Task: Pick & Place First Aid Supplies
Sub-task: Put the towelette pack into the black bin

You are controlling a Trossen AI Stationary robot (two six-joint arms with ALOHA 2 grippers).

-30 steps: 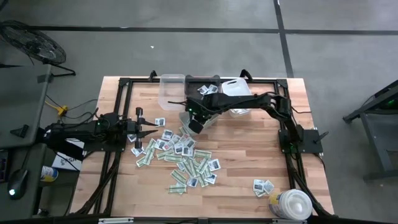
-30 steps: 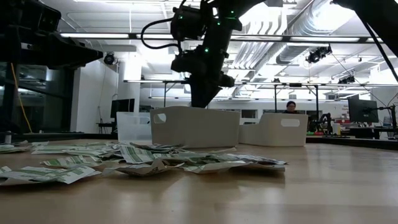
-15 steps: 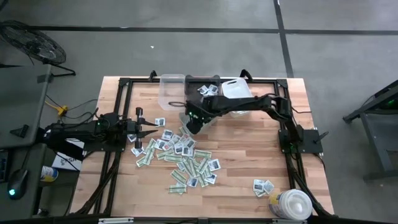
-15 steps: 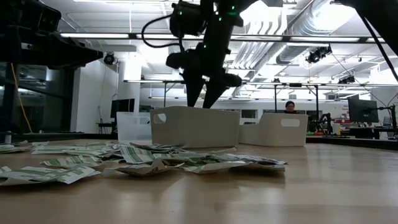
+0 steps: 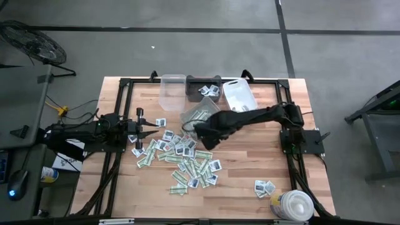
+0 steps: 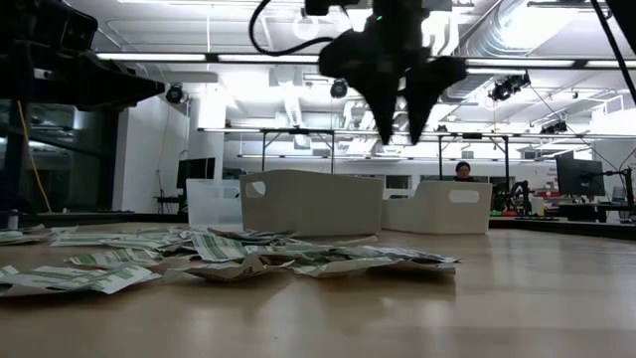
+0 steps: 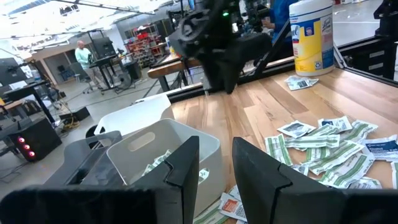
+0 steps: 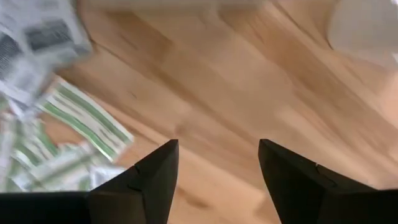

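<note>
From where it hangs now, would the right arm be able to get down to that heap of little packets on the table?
Probably yes. The right gripper hangs open and empty beside the heap of packets, above the wood, and nothing stands between them. The left gripper waits at the heap's far edge, apart from it.

tub label (image 7: 311,34): yellow-and-blue print on the round white tub, looks like a brand name, too blurred to read
packet print (image 7: 379,147): dark/blue print on the squarish white packets, not legible
green strips (image 7: 339,169): no readable text

pale matt wood table (image 5: 250,162), glossy sealed packets (image 5: 187,156), translucent plastic bin (image 5: 172,90)
</note>
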